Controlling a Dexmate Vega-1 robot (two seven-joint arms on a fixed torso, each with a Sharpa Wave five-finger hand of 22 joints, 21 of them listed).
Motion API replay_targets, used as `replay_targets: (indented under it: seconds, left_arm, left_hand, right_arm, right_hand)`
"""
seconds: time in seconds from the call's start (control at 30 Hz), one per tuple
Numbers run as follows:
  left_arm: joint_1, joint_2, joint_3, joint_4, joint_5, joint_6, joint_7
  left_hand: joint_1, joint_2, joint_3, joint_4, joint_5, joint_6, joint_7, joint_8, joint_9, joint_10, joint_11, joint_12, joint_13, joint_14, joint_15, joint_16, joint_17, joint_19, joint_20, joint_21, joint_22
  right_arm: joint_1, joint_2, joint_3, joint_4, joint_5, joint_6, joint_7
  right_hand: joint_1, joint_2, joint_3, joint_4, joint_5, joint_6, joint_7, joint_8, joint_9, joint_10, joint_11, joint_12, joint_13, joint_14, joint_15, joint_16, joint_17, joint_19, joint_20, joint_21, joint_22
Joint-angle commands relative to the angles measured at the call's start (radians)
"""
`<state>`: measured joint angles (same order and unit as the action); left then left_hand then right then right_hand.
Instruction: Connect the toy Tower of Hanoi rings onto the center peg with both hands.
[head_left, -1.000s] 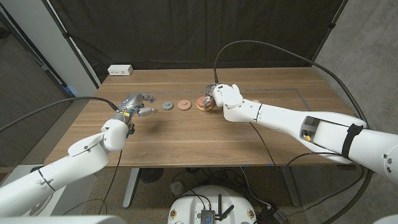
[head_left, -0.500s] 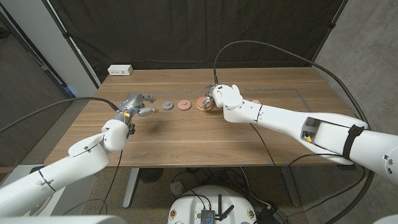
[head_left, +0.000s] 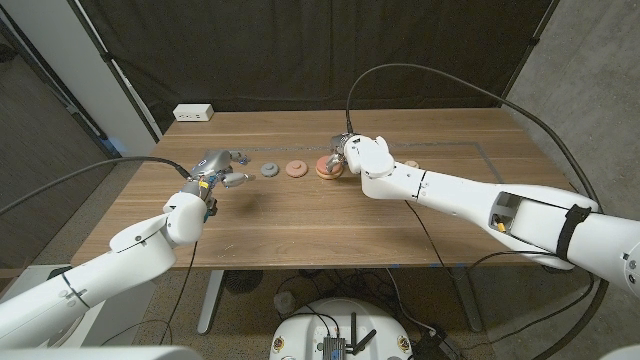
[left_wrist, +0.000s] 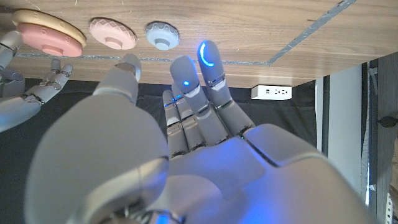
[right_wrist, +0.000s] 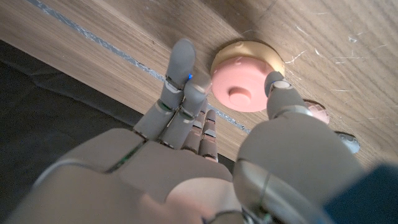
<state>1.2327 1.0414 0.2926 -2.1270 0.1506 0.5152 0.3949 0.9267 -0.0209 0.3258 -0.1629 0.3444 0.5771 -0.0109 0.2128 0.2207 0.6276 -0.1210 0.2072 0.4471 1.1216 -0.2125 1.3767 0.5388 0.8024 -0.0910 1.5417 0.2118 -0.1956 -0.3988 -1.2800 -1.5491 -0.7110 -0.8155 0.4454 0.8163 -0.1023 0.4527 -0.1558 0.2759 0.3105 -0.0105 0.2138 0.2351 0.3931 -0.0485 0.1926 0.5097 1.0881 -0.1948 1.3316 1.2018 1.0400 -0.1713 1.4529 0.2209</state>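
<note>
The left hand (head_left: 216, 165) hovers over the near-left part of the table (head_left: 300, 225), fingers (left_wrist: 208, 68) stretched out and apart, holding nothing. Its wrist view lines up three toy pieces beyond the fingertips: a grey disc (left_wrist: 162, 35), a pink disc (left_wrist: 112, 33) and a larger stack, a pink ring on a tan ring (left_wrist: 50, 35).

In the head view the same row runs across the middle of the table: grey disc (head_left: 270, 169), pink disc (head_left: 295, 168), then the stack (head_left: 325, 167) by the right hand (head_left: 358, 155). The right wrist view shows what the head view hides: the right hand's fingers (right_wrist: 180, 78) and thumb reach to either side of the stack (right_wrist: 245, 78); whether they touch it I cannot tell.

Since a second ago the right arm has shifted slightly to the right, and the discs lie where they were.

Farther back, a white power strip (head_left: 193, 112) sits at the far-left edge, before a black curtain (head_left: 300, 50).
</note>
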Motion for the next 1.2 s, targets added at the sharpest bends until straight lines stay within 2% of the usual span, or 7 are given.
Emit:
replay_targets:
  seconds: [0.03, 0.2, 0.33, 0.57, 1.03, 1.1, 1.2]
  left_arm:
    - [0.01, -0.001, -0.009, -0.014, 0.006, 0.01, 0.005]
    - [0.017, -0.002, -0.013, -0.023, 0.008, 0.021, 0.009]
    - [0.024, -0.002, -0.016, -0.031, 0.01, 0.026, 0.013]
    - [0.042, 0.001, -0.027, -0.055, 0.016, 0.047, 0.021]
    - [0.05, 0.006, -0.032, -0.081, 0.028, 0.082, 0.016]
    - [0.048, 0.007, -0.029, -0.085, 0.032, 0.087, 0.015]
    - [0.047, 0.008, -0.029, -0.092, 0.035, 0.094, 0.014]
  left_hand:
    - [-0.005, -0.001, 0.007, 0.001, 0.007, 0.006, 0.0, -0.001, 0.005, 0.006, -0.003, 0.0, 0.005, 0.0, -0.006, 0.01, 0.003, -0.008, -0.118, 0.004, 0.003]
    - [-0.005, -0.001, 0.008, 0.002, 0.007, 0.006, 0.0, -0.001, 0.005, 0.005, -0.004, -0.001, 0.004, -0.001, -0.006, 0.01, 0.003, -0.007, -0.118, 0.004, 0.002]
    - [-0.006, -0.001, 0.008, 0.002, 0.007, 0.006, 0.0, -0.001, 0.005, 0.004, -0.004, -0.001, 0.004, -0.001, -0.006, 0.009, 0.003, -0.007, -0.118, 0.004, 0.002]
    - [-0.006, -0.002, 0.008, 0.001, 0.007, 0.005, -0.001, -0.002, 0.005, 0.005, -0.003, 0.0, 0.005, -0.001, -0.006, 0.009, 0.002, -0.008, -0.118, 0.004, 0.001]
    - [-0.006, -0.003, 0.01, 0.001, 0.006, 0.005, -0.001, -0.002, 0.005, 0.004, -0.003, -0.001, 0.005, -0.003, -0.006, 0.008, 0.001, -0.007, -0.118, 0.006, 0.003]
    - [-0.006, -0.003, 0.01, 0.001, 0.006, 0.004, -0.001, -0.002, 0.005, 0.004, -0.003, -0.001, 0.005, -0.002, -0.006, 0.008, 0.001, -0.007, -0.118, 0.005, 0.002]
    - [-0.006, -0.003, 0.01, 0.001, 0.006, 0.004, 0.0, -0.002, 0.005, 0.006, -0.004, 0.0, 0.005, -0.002, -0.006, 0.009, 0.001, -0.008, -0.118, 0.004, 0.001]
  right_arm:
    - [-0.029, -0.042, 0.031, -0.068, -0.017, -0.016, -0.012]
    - [-0.057, -0.07, 0.056, -0.117, -0.023, -0.024, -0.032]
    - [-0.077, -0.093, 0.075, -0.155, -0.031, -0.029, -0.041]
    - [-0.117, -0.135, 0.113, -0.219, -0.047, -0.036, -0.061]
    - [-0.19, -0.182, 0.18, -0.284, -0.072, -0.037, -0.094]
    - [-0.201, -0.188, 0.191, -0.29, -0.071, -0.035, -0.1]
    - [-0.217, -0.197, 0.206, -0.299, -0.071, -0.036, -0.107]
  right_hand:
    - [0.016, 0.004, 0.007, -0.002, -0.005, 0.005, 0.004, 0.005, 0.002, 0.003, -0.005, 0.007, 0.003, 0.006, -0.027, -0.002, 0.002, -0.002, -0.05, 0.0, 0.005]
    - [0.019, 0.007, 0.01, -0.002, -0.005, 0.007, 0.004, 0.007, 0.003, 0.007, -0.006, 0.009, 0.001, 0.008, -0.027, -0.003, 0.003, -0.003, -0.05, -0.001, 0.003]
    - [0.021, 0.013, 0.014, -0.001, -0.005, 0.018, 0.001, 0.012, 0.005, 0.019, -0.031, 0.014, -0.002, 0.008, -0.027, -0.01, 0.0, -0.003, -0.05, -0.001, 0.003]
    - [0.024, 0.016, 0.017, -0.001, -0.005, 0.026, -0.003, 0.015, 0.005, 0.03, -0.036, 0.017, -0.004, 0.015, -0.027, -0.009, 0.005, -0.001, -0.05, 0.003, 0.005]
    - [0.033, 0.021, 0.024, -0.005, -0.004, 0.035, -0.005, 0.019, 0.005, 0.041, -0.039, 0.021, -0.005, 0.022, -0.027, -0.008, 0.007, 0.002, -0.05, 0.005, 0.005]
    - [0.035, 0.023, 0.026, -0.005, -0.003, 0.036, -0.007, 0.019, 0.005, 0.047, -0.053, 0.023, -0.005, 0.025, -0.027, -0.006, 0.009, 0.004, -0.05, 0.007, 0.006]
    - [0.036, 0.023, 0.027, -0.006, -0.003, 0.038, -0.014, 0.019, 0.005, 0.048, -0.052, 0.022, -0.006, 0.028, -0.027, -0.004, 0.011, 0.003, -0.05, 0.006, 0.005]
